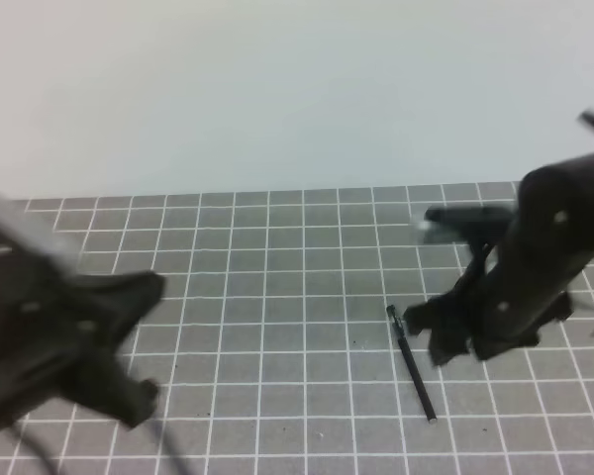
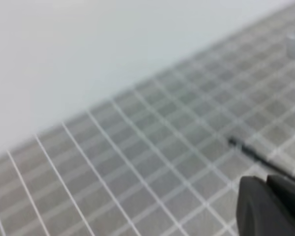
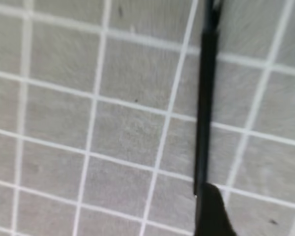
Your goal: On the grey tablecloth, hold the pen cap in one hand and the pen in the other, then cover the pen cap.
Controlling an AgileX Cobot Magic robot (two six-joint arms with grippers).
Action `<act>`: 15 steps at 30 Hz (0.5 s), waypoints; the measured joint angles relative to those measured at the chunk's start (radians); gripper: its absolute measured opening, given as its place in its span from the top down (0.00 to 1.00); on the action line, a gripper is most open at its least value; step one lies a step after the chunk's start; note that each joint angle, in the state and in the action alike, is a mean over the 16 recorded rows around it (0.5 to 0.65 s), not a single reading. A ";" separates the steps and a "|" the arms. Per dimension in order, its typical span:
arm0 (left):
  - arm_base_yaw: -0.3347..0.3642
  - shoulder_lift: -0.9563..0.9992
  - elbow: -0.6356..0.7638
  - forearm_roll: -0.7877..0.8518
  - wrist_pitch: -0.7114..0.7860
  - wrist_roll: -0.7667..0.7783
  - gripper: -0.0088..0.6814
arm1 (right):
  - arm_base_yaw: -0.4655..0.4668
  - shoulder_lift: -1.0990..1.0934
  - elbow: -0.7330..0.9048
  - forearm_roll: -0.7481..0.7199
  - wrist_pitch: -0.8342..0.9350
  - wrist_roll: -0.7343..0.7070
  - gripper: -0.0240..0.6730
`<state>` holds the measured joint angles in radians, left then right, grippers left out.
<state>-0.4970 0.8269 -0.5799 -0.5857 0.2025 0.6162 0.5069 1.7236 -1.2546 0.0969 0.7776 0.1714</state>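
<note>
On grey tablecloth (image 1: 277, 297), pen (image 1: 412, 364) just beside right hand (image 1: 445, 332)

One pen (image 1: 412, 364) is seen, lying flat on one grey tablecloth (image 1: 277, 327), which is marked with a grid of thin white lines. The same single pen is shown in the left wrist view (image 2: 250, 151) and in the right wrist view (image 3: 205, 98), so the count stays at one. Two robot arms are counted, one at each side of the high view, and with them two claws: the left claw (image 1: 144, 341) and the right claw (image 1: 428, 332). A pen cap cannot be made out with certainty in these blurred views, so none is counted.
</note>
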 joint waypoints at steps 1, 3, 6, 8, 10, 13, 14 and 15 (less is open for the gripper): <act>0.000 -0.034 0.010 0.014 -0.003 -0.003 0.99 | 0.002 -0.026 0.001 -0.011 0.011 0.009 0.48; 0.000 -0.106 0.036 0.040 -0.013 -0.008 0.99 | 0.008 -0.083 0.005 -0.035 0.035 0.022 0.55; 0.000 -0.216 0.084 0.073 -0.029 -0.017 0.99 | 0.025 -0.177 0.020 -0.067 0.072 0.035 0.66; 0.000 -0.291 0.121 0.091 -0.037 -0.021 0.99 | 0.040 -0.245 0.037 -0.086 0.095 0.039 0.74; 0.000 -0.366 0.161 0.106 -0.044 -0.021 0.99 | 0.059 -0.316 0.061 -0.101 0.113 0.041 0.80; 0.000 -0.476 0.218 0.119 -0.047 -0.018 0.99 | 0.095 -0.426 0.114 -0.118 0.130 0.041 0.89; 0.000 -0.511 0.235 0.120 -0.046 -0.018 0.99 | 0.109 -0.463 0.137 -0.123 0.132 0.042 0.91; 0.000 -0.544 0.249 0.120 -0.044 -0.017 0.99 | 0.122 -0.502 0.161 -0.126 0.132 0.042 0.93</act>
<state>-0.4970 0.2824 -0.3306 -0.4655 0.1587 0.5992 0.6292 1.2216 -1.0933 -0.0293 0.9099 0.2135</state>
